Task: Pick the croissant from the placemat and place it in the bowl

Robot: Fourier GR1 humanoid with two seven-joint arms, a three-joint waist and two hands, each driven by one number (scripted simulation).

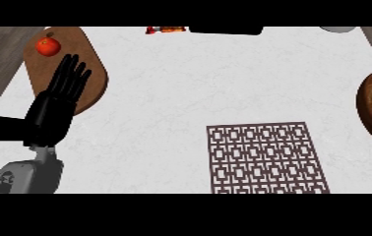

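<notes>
One black left hand (59,95) rests flat, fingers straight, at left; brown patterned rectangular placemat (265,159) near right; right hand out of view.

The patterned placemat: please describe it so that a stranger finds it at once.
On the white counter, look at the lower right, opposite the left hand. The placemat lies flat there, a brown rectangle. Only it bears a lattice pattern; the wooden board at upper left is plain.
</notes>
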